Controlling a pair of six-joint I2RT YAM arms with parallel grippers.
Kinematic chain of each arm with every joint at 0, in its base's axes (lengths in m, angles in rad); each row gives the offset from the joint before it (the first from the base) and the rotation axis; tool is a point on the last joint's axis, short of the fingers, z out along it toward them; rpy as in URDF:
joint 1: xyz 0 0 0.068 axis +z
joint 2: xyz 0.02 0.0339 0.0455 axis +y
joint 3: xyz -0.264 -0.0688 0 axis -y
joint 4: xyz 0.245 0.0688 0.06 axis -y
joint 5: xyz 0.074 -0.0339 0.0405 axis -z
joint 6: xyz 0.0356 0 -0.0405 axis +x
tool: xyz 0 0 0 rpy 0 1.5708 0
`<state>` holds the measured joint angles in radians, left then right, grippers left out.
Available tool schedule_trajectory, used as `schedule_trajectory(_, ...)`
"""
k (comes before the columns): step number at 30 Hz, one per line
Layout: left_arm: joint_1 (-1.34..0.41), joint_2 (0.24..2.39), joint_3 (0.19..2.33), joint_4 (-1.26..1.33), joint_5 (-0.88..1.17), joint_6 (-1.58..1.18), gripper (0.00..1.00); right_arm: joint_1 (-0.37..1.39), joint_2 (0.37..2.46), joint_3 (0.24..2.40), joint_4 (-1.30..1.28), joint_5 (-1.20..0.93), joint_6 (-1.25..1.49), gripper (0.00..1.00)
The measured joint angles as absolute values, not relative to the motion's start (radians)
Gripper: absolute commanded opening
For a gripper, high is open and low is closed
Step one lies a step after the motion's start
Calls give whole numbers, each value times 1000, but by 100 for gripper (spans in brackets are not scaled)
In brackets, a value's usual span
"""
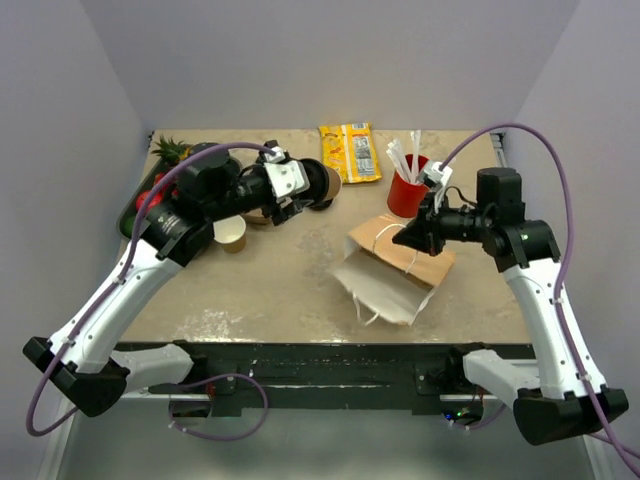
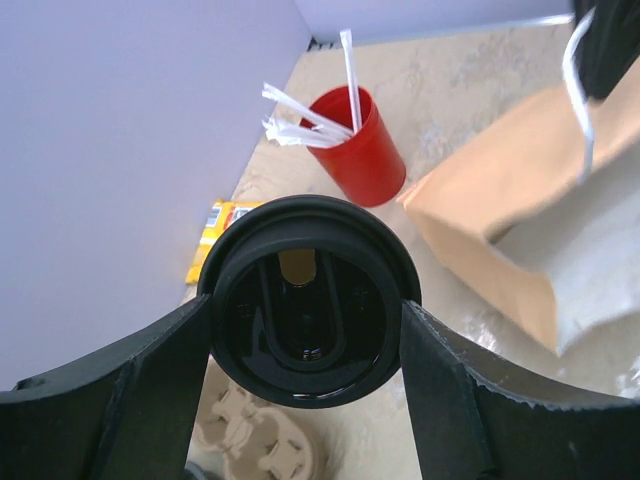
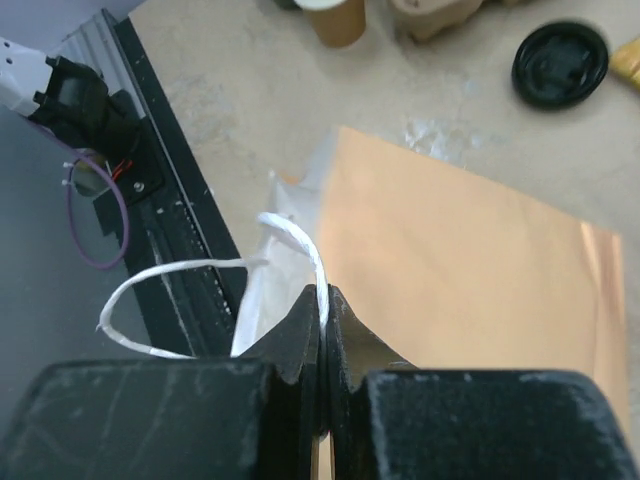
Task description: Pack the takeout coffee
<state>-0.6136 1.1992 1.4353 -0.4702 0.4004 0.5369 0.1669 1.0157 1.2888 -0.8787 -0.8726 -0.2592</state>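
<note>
The takeout coffee [image 1: 327, 184], a brown paper cup with a round black lid [image 2: 305, 300], is held off the table at the back middle. My left gripper [image 1: 308, 186] is closed on it, a finger [image 2: 130, 400] pressing each side of the lid, and the lid faces the left wrist camera. To the right, the brown paper bag [image 1: 400, 265] lies on its side with its white-lined mouth toward the near edge. My right gripper [image 3: 322, 300] is shut on the bag's white string handle [image 3: 295, 235], just above the bag [image 3: 450, 260].
A red cup of white sticks [image 1: 405, 195] stands behind the bag, with a yellow packet [image 1: 350, 152] beside it. A lidless paper cup [image 1: 231, 234], a pulp cup carrier [image 2: 260, 450] and a loose black lid [image 3: 560, 65] sit under and right of my left arm. A fruit tray [image 1: 140, 205] is far left.
</note>
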Motion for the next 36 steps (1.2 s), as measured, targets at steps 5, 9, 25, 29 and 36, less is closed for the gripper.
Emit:
schedule_trajectory(5,-617,1129,1381,-412,455,446,0,170,1060,1235,-896,-849,-234,0)
schedule_trajectory(9,-677,1098,1378,-406,501,406,0,170,1061,1262,-899,-843,-213,0)
schedule_trajectory(25,-850,1135,1326,-375,581,593,0,170,1167,1448,-850,-829,-155,0)
schedule_trajectory(29,-884,1185,1309,-376,591,677,0,170,1167,1448,-848,-826,-146,0)
schedule_trajectory(36,-925,1243,1293,-360,591,701,0,170,1166,1448,-836,-820,-123,0)
